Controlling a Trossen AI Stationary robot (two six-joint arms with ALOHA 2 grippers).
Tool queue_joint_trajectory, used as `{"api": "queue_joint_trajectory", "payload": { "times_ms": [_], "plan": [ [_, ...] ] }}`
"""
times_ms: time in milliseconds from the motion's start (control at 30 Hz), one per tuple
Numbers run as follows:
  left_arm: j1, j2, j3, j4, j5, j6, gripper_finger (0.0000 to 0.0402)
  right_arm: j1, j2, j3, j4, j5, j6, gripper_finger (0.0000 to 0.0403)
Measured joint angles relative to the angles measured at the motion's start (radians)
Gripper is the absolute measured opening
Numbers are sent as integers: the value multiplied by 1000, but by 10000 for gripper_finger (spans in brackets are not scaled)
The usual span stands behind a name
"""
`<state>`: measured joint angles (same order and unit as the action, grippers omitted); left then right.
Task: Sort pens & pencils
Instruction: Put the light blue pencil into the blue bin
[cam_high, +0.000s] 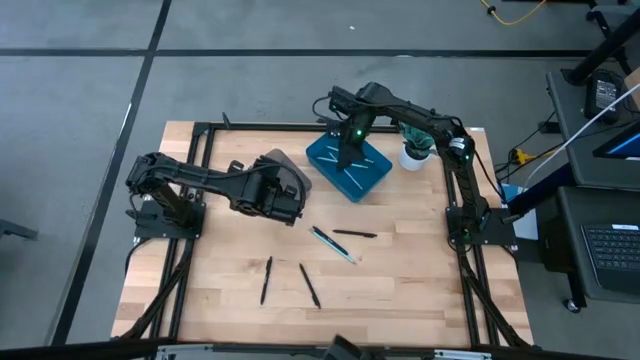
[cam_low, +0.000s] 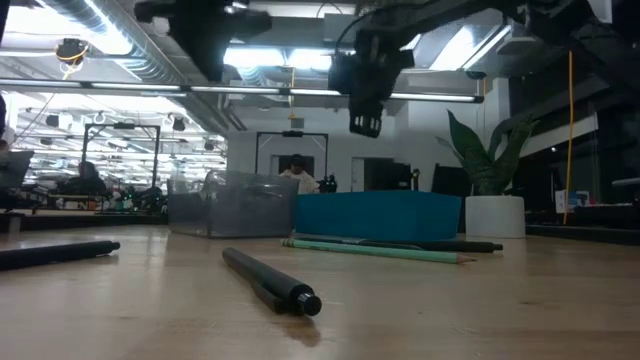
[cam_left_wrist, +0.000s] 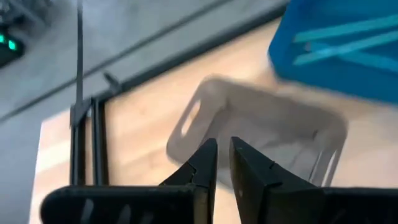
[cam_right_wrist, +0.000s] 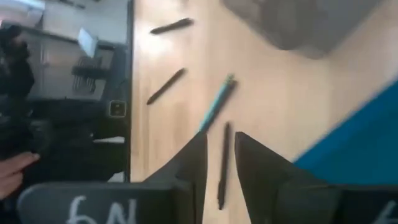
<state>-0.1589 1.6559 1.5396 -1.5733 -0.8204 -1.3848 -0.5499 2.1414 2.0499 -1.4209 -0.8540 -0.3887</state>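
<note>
Right hand (cam_high: 349, 160) over the blue tray (cam_high: 348, 166), fingers slightly spread, empty.
Risk: black pens (cam_high: 309, 285) at six o'clock could roll off the counter (cam_high: 400, 280) if nudged.

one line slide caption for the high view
Right gripper hovers over the blue bin, left gripper over the grey bin; five sticks remain on the table.

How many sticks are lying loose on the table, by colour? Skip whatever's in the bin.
black sticks: 4
light blue stick: 1
Total loose on the table: 5
Sticks inside the blue bin are not counted.
</note>
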Motion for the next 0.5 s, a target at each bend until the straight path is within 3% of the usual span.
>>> {"api": "queue_joint_trajectory", "payload": {
  "times_ms": [267,400,500],
  "plan": [
    [-108,-14,-47,4,137,-156,39,72,-103,-8,15,-28,-11,83],
    [-202,-15,-47,49,153,-227,39,93,-158,-8,71,-110,-1,83],
    [-271,-9,-47,135,150,-173,39,102,-199,-8,153,-201,33,83]
  ]
}}
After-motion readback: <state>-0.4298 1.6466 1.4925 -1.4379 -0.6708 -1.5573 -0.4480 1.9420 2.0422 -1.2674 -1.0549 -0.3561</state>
